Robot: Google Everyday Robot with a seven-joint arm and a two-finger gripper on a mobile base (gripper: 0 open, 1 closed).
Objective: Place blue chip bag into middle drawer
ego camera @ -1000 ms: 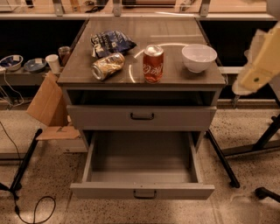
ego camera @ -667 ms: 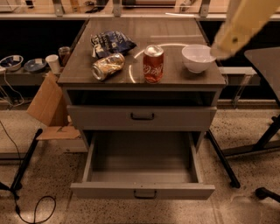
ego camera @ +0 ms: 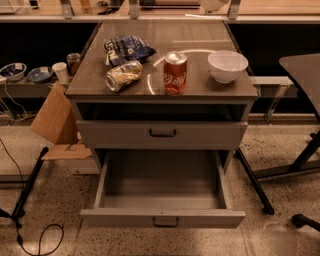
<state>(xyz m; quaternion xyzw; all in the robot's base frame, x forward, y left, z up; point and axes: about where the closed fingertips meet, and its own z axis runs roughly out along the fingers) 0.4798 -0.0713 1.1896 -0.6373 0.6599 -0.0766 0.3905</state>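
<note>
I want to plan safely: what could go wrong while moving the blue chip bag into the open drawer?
1. The crumpled dark-blue foil chip bag lies beside the crushed golden can; a grasp might catch or roll the can.
2. The upright red soda can stands near; an arm might tip it.
3. The open grey metal drawer lies low, below a closed drawer front; the bag might hit that.
The gripper is not in view.

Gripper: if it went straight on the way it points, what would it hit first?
Cannot say for sure: only a pale tip, likely the gripper, shows at the top edge, its heading hidden. Going straight down, it would probably meet the bowl first; the chip bag lies further left.
</note>
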